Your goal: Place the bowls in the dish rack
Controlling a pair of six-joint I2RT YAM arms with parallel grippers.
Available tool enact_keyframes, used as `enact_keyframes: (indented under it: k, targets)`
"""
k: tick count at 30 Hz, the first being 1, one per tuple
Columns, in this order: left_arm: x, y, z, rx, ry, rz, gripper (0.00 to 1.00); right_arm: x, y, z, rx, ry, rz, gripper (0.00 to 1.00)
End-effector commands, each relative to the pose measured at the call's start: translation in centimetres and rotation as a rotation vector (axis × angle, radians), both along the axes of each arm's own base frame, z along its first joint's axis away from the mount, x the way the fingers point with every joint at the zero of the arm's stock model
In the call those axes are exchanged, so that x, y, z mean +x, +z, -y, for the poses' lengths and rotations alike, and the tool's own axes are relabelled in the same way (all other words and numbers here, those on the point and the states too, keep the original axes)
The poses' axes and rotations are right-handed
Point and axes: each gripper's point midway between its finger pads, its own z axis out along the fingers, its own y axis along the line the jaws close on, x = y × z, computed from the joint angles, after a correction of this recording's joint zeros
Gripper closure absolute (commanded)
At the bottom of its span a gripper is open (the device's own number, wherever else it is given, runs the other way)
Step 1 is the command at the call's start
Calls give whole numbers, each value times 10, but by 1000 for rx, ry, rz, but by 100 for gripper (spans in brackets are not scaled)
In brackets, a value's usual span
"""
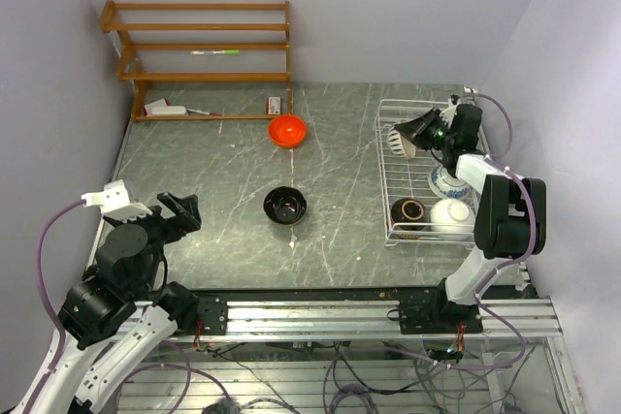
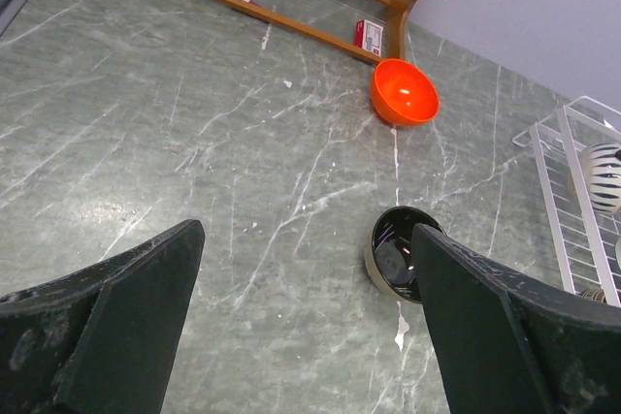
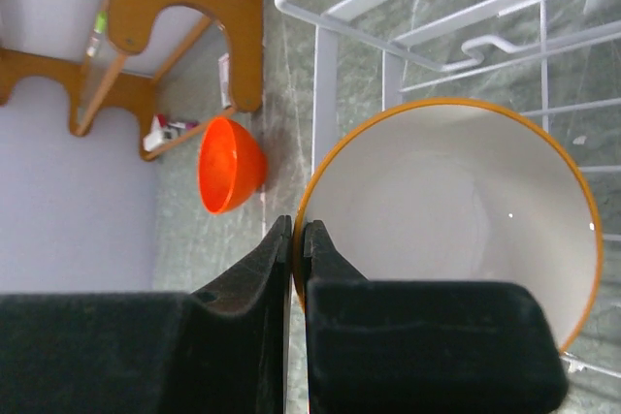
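Shelf (image 1: pixel 199 60) backs my tabletop (image 1: pixel 223 167); right hand (image 3: pixel 296 239) pinches white bowl (image 3: pixel 451 220) over rack (image 1: pixel 393 181); left hand (image 2: pixel 301 327) gapes, orange bowl (image 1: pixel 287 130) and black bowl (image 1: pixel 285 206) ahead.

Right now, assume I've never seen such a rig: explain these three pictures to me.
Two robot arms are bolted at a table's near edge. The overhead picture looks down from behind them; the other two come from cameras on each wrist. The right tool is shut on the rim of a cream bowl over the white dish rack, which already holds three bowls. The left tool hangs open and empty. An orange bowl and a black bowl sit on the grey tabletop; a wooden shelf stands at the back.
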Motion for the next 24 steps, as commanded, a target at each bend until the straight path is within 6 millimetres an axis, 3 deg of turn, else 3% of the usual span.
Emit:
enact_keyframes:
  k: [1,9,13,24]
  targets:
    - [1,8,-1,-15,13,19,1,4,32,-4,89,60,110,100]
    - [0,9,-3,-21,16,25,1,-6,21,-4,334,122,98,100]
    - [1,8,-2,-15,20,16,1,-2,15,-2,361,115,89,100]
    - [0,9,-3,-19,22,20,1,-9,-22,37,474,28,12,100]
